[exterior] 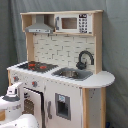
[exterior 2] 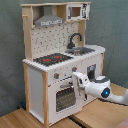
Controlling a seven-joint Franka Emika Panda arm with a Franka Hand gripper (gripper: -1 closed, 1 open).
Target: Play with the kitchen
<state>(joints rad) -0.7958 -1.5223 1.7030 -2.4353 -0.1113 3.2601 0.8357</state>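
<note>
- The kitchen (exterior 2: 60, 60) takes up most of both exterior views: tall white and light-wood toy unit on a wooden floor (exterior 2: 20, 120), in front of a grey curtain backdrop (exterior 2: 112, 25).
- Up top there's a grey hood (exterior 2: 48, 19) and a little microwave (exterior: 72, 23), with a white tile-pattern back panel (exterior 2: 52, 37) below them.
- The counter has the black-and-red hob (exterior 2: 52, 58), then the sink (exterior: 72, 74) with a black faucet (exterior: 85, 59) curling over it.
- Lower front: windowed oven door (exterior 2: 65, 97) with a handle bar (exterior 2: 66, 86) across its top edge, and round knobs (exterior 2: 56, 76) above that.
- The arm (exterior 2: 102, 90) comes in from the second exterior view's right, and the gripper (exterior 2: 77, 79) sits right up against the front panel, just beside the knobs and at the oven door's handle.
- Whether it's actually touching the panel, I honestly can't say, probably very close at least. The fingers, though, are closed on the handle.
- My read is the step in hand is pulling the oven door open. To do it well I'd approach square to the panel, settle on the handle bar before pulling, and follow the door's hinge swing instead of yanking straight out, since a light toy unit could shift or tip.
</note>
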